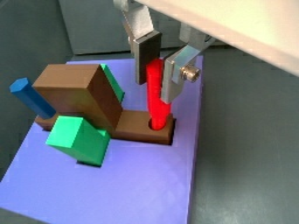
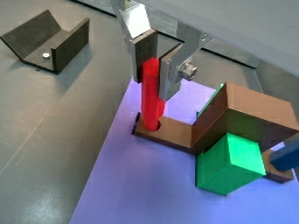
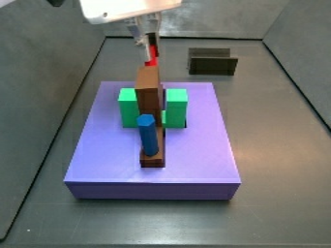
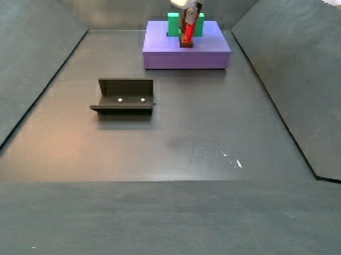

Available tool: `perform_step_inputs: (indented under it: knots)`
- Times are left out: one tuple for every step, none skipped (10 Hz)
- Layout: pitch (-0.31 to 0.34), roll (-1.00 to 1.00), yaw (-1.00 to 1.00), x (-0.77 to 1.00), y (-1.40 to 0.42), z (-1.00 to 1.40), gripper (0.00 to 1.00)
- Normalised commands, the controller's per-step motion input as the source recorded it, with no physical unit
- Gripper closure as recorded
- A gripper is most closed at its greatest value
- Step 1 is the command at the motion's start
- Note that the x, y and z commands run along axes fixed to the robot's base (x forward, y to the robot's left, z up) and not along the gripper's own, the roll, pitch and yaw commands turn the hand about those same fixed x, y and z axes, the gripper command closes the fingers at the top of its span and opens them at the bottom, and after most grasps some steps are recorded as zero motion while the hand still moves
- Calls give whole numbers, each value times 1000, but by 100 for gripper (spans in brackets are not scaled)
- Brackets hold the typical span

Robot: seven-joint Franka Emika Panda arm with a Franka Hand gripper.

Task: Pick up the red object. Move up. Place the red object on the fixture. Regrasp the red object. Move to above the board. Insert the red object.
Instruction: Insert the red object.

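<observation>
The red object [image 1: 156, 87] [image 2: 151, 92] stands upright with its lower end in a hole at the end of the brown bar [image 1: 140, 129] [image 2: 173, 136] on the board [image 1: 117, 188] [image 2: 128, 179]. My gripper [image 1: 160, 68] [image 2: 156, 63] is shut on its upper part, one pad on each side. In one side view the gripper [image 3: 149, 37] [image 4: 192, 14] hangs over the board's [image 3: 195, 155] [image 4: 206, 58] far end, in the other over its near end, with the red object [image 3: 151, 48] [image 4: 188, 34] below it. The fixture [image 2: 47, 39] [image 3: 212, 62] [image 4: 123, 96] stands on the floor, holding nothing.
On the board are green blocks [image 1: 79, 138] [image 2: 230, 162] [image 3: 176, 107] flanking the brown bar [image 3: 150, 97], and a blue peg [image 1: 28, 96] [image 2: 284, 156] [image 3: 147, 134] at the bar's other end. Dark walls [image 3: 52, 68] enclose the grey floor [image 4: 173, 139].
</observation>
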Motion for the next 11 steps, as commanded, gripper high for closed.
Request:
perform_step_inputs:
  knots:
    - [-60,230,11,-46,-331,-34,100]
    - [0,297,40,0,-397,0,100]
    - [29,341,31,117,-437,0,100]
    - [101,391,100,331,-306,-31,100]
    - [153,487,149,357,-286,0,100]
    - [194,500,100,354,-294,-9,100]
    - [206,500,89,346,-300,-26,100]
    - [186,500,86,286,-300,-66,100]
    - [179,500,80,211,-260,-69,100]
    - [147,500,34,54,-131,-123,100]
    - [91,460,0,0,0,-189,100]
